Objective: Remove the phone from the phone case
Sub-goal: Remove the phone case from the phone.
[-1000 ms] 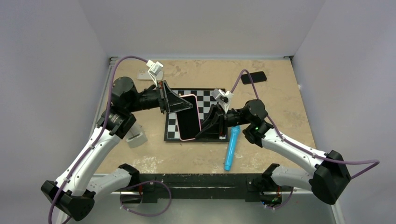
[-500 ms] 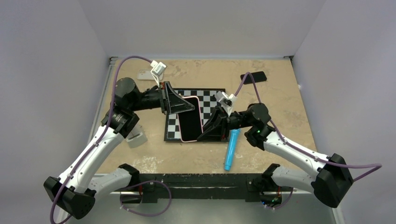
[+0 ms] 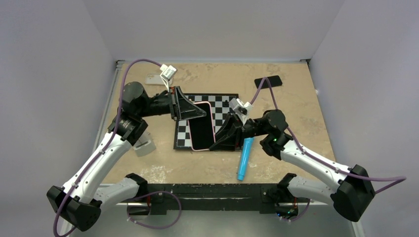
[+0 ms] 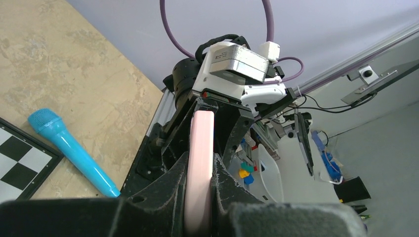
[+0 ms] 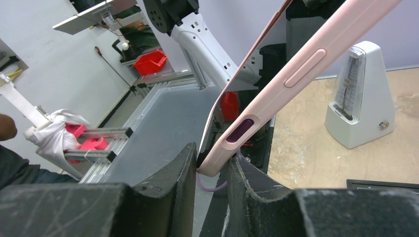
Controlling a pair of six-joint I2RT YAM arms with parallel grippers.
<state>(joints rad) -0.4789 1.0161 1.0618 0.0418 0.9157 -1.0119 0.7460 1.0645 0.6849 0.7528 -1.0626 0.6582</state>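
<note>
Over the table (image 3: 306,113), above the checkerboard mat (image 3: 222,101), the left gripper (image 3: 195,112) and right gripper (image 3: 220,140) hold the pink phone case (image 3: 212,129) between them, with the phone (image 3: 200,129) seated in it, screen up. The left jaws are clamped on the case's 12 o'clock end and the right jaws on its 5 o'clock corner. The step in hand looks like the prying itself: the case is braced at both ends and the phone is not yet free. The next move calls for one gripper to hold firm while the other bends the rim back at its corner, gently enough that the phone does not drop onto the mat. The top view gives the layout, with a blue microphone (image 3: 244,158) at 4 o'clock of the mat. Only the right wrist view shows the case's side buttons and a thin gap at the pinched corner, where the phone's edge (image 5: 242,74) seems to part from the case (image 5: 296,74). The left wrist view shows the case edge-on between its pads (image 4: 173,182).
</note>
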